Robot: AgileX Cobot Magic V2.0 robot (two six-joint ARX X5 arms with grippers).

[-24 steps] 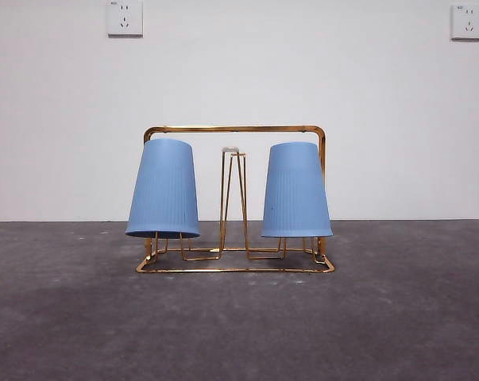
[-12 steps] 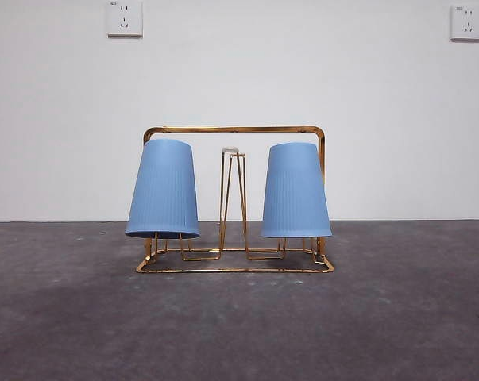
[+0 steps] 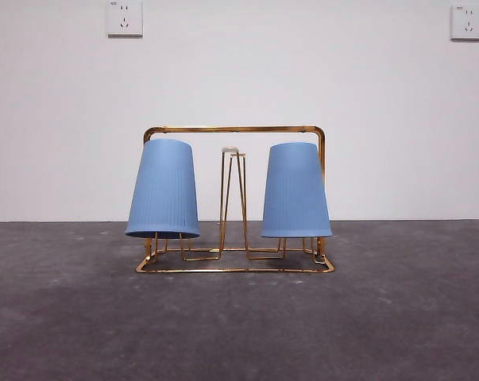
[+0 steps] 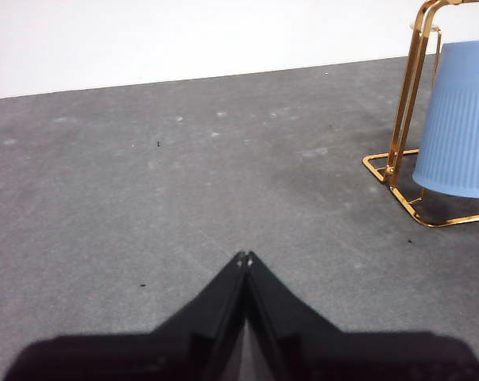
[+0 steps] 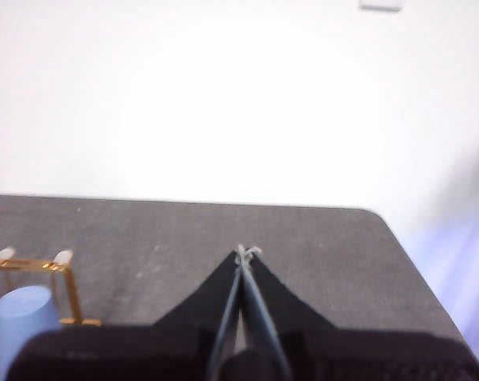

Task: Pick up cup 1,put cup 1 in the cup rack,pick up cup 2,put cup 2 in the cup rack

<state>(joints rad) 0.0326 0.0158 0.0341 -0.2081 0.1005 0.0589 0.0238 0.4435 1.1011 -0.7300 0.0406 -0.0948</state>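
Note:
Two light blue ribbed cups hang upside down on the gold wire cup rack (image 3: 235, 129) in the front view. One cup (image 3: 164, 189) is on the rack's left prong and tilts slightly; the other cup (image 3: 295, 190) is on the right prong. A bare white-tipped prong (image 3: 232, 151) stands between them. My left gripper (image 4: 245, 258) is shut and empty over the grey table, well apart from the rack (image 4: 406, 103) and a cup (image 4: 460, 119). Shut and empty too, my right gripper (image 5: 243, 252) is off to the side of the rack (image 5: 32, 266) and a cup (image 5: 21, 316).
The dark grey table (image 3: 239, 325) spreads around the rack, and its far edge (image 5: 374, 213) shows in the right wrist view. A white wall with two sockets (image 3: 125, 17) (image 3: 467, 21) stands behind. Neither arm shows in the front view.

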